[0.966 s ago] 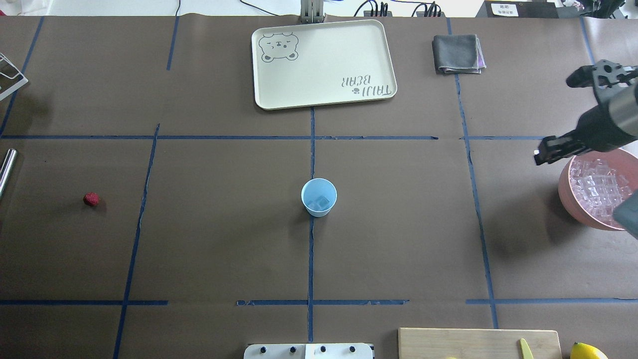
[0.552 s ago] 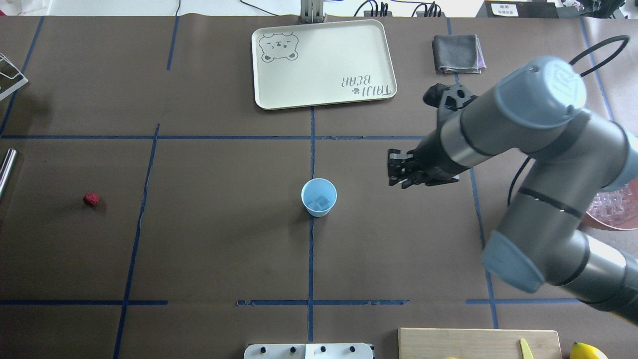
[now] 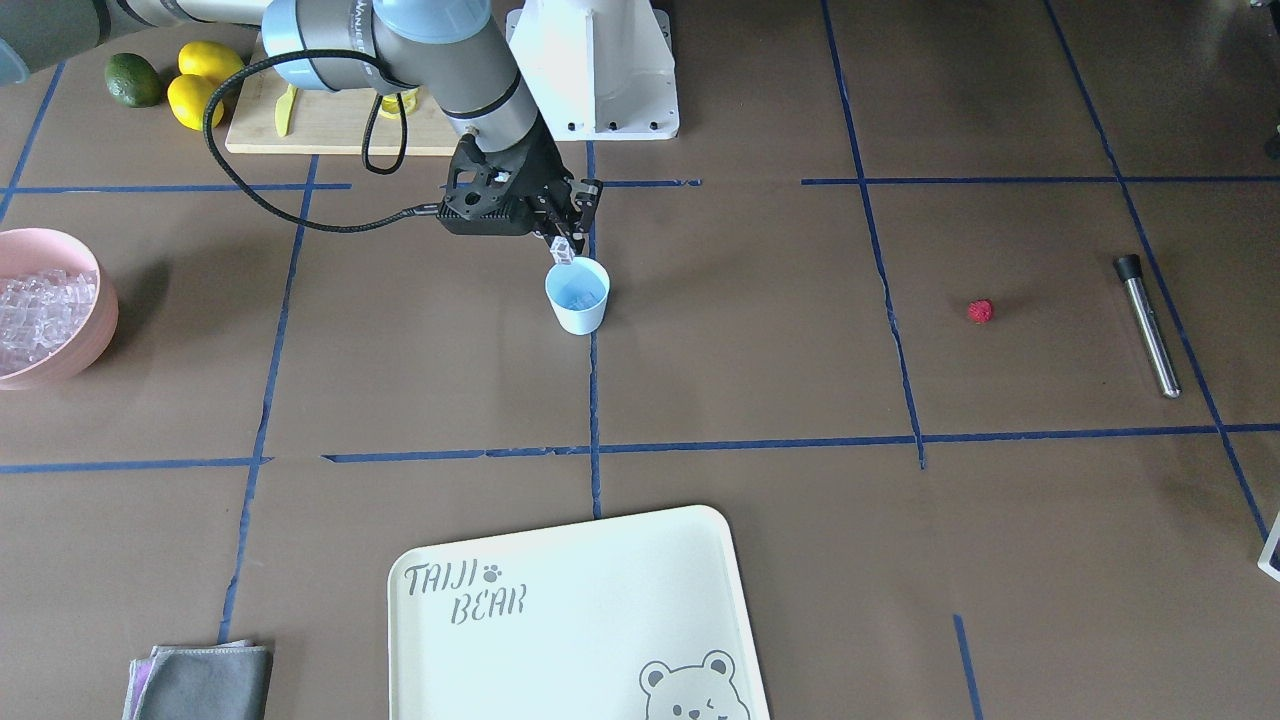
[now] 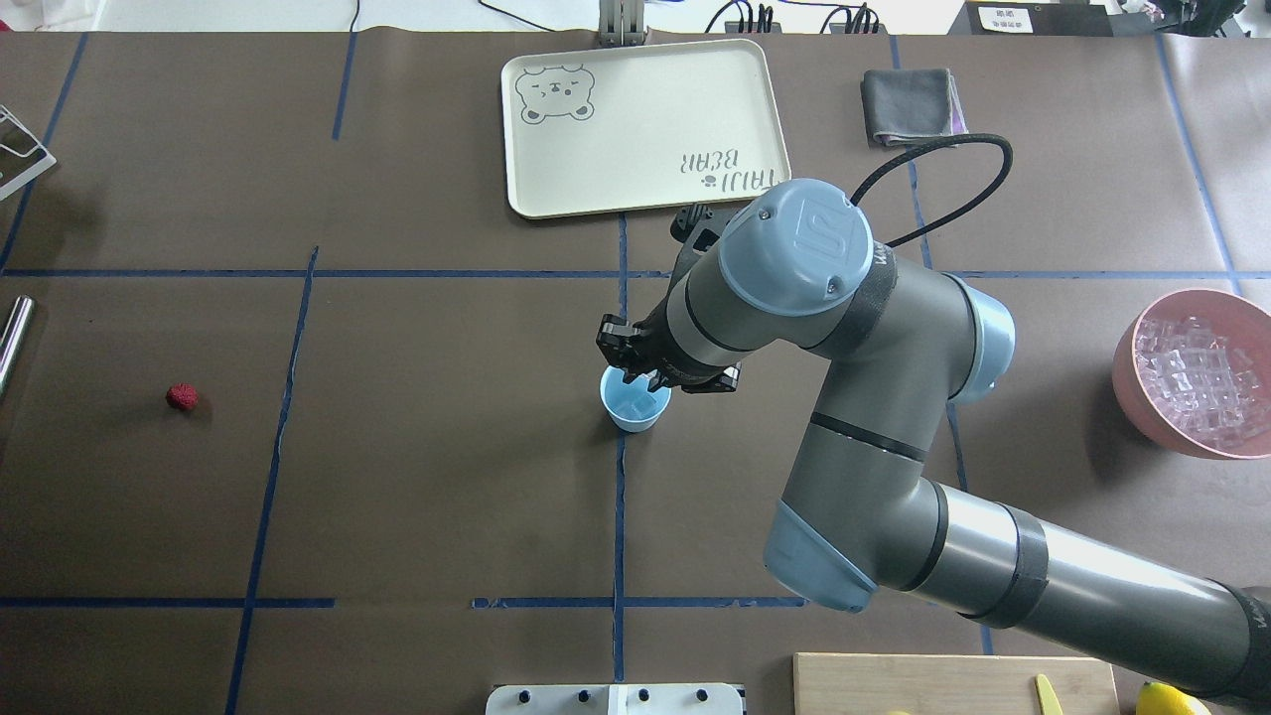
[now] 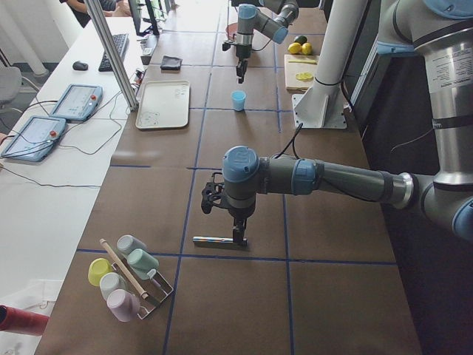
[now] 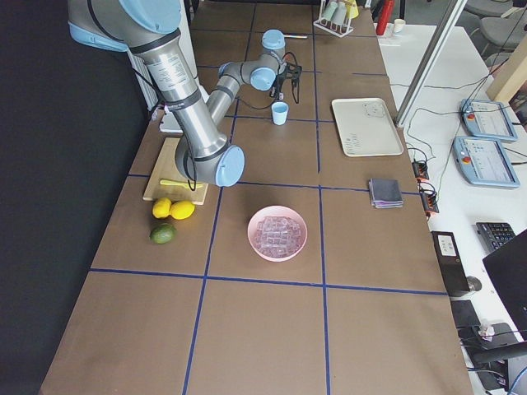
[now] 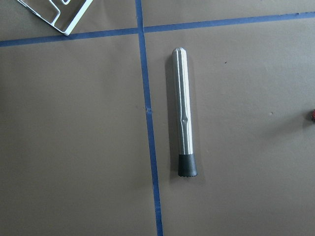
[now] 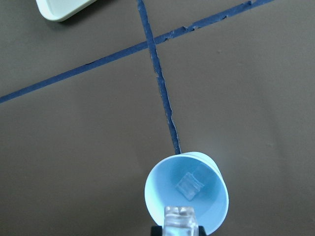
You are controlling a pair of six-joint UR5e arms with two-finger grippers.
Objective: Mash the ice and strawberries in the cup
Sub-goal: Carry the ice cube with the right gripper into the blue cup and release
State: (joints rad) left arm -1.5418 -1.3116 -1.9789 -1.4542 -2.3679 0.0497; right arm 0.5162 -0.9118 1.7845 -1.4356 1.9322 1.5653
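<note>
One ice cube [image 8: 180, 219] pinched in my right gripper [image 3: 563, 243] hangs just over the cup [image 3: 580, 314], whose one cube inside [image 8: 190, 187] shows clearly only from my right wrist camera; one strawberry [image 3: 980, 311] lies well apart, and my left gripper [image 5: 239, 237] is spread wide open.

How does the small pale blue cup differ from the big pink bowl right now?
The pale blue tapered cup is small and narrow; the pink round bowl is far wider. One clear ice cube shows in the cup; the bowl is piled with cubes. The cup sits under the right gripper, which pinches another cube; the bowl stands apart. Both are upright, open-topped and hold ice.
</note>
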